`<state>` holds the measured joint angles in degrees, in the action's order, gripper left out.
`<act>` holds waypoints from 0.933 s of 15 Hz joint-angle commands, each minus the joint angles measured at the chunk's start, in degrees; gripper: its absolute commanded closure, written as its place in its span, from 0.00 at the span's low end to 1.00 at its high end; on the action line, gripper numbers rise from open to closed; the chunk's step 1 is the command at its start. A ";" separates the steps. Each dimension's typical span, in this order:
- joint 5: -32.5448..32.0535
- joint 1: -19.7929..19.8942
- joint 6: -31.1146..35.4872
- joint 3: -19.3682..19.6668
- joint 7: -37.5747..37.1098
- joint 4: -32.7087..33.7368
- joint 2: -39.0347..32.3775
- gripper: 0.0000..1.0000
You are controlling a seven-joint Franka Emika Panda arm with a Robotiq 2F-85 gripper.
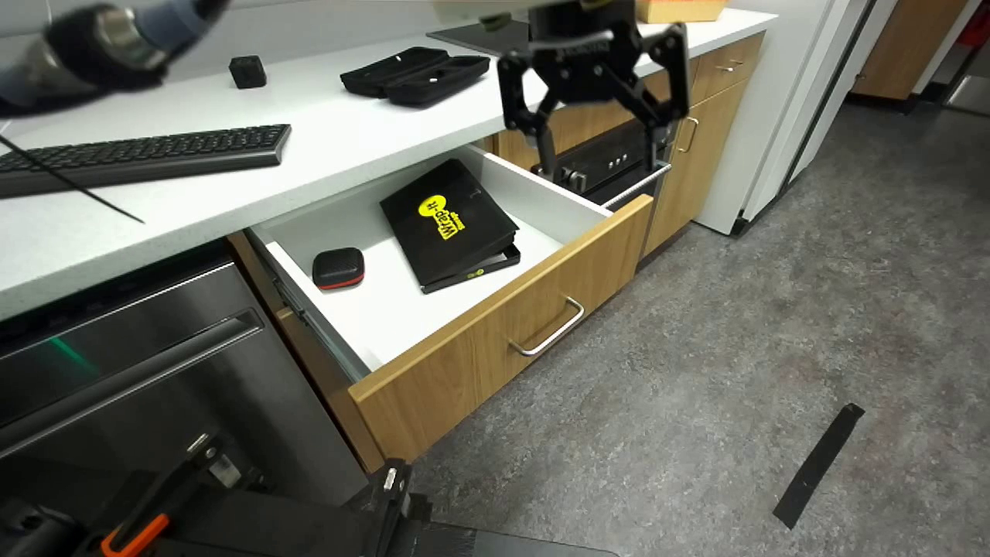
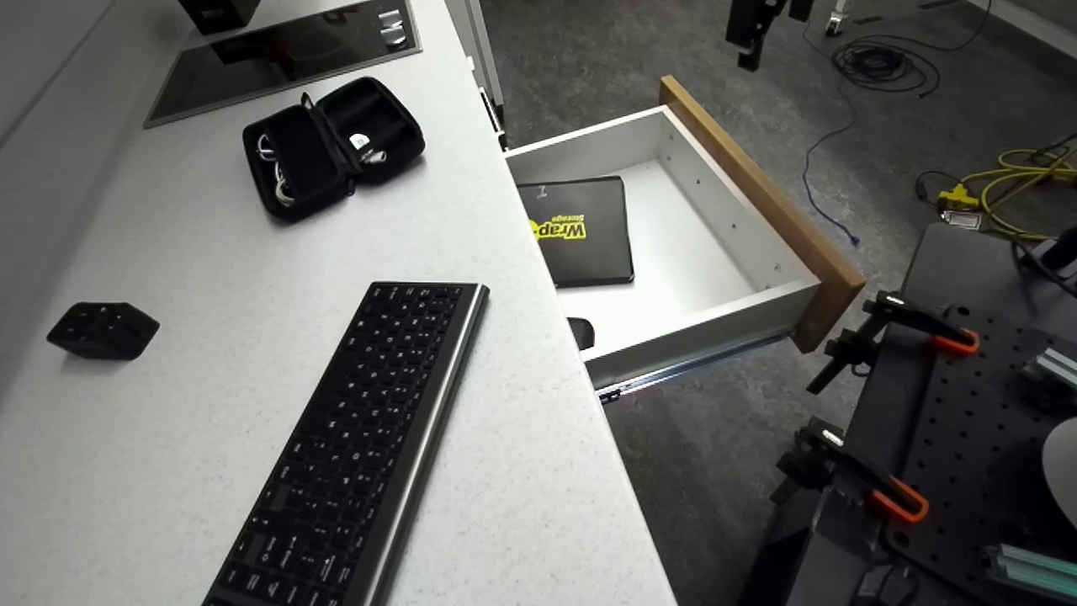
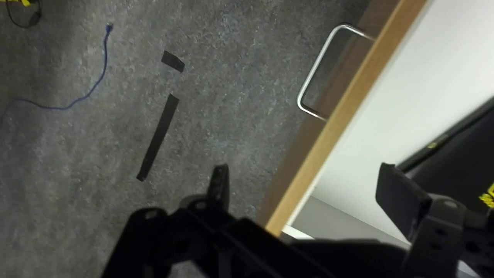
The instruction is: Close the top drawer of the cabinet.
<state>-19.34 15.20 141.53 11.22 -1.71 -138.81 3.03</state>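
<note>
The top drawer point(image 1: 472, 371) stands pulled out, with its oak front, white inner walls and silver bar handle point(image 1: 553, 333). It also shows in an exterior view point(image 2: 761, 198). The cabinet's white countertop point(image 1: 193, 189) lies above and behind it. My gripper point(image 1: 599, 164) is open and empty, pointing down above the drawer's far end, apart from it. It is partly cut off at the top of an exterior view point(image 2: 770, 34). In the wrist view my open fingers point(image 3: 303, 170) straddle the line of the front's top edge point(image 3: 343, 110), one over the floor, one over the interior.
In the drawer lie a black Wrap-It box point(image 1: 448, 220) and a small black case point(image 1: 338, 268). A keyboard point(image 1: 147, 158) and an open black case point(image 1: 418, 75) lie on the countertop. A black robot table with clamps point(image 2: 951, 337) stands near the drawer's front corner.
</note>
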 commanded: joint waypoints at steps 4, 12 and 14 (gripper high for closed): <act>1.68 1.03 4.10 4.54 -0.25 2.07 -8.77 0.00; 0.47 0.16 5.07 5.21 -3.94 4.06 -11.96 0.00; -1.88 0.16 6.28 6.09 -7.09 5.57 -15.04 0.00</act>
<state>-17.61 16.54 145.74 15.41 -3.66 -135.41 -7.91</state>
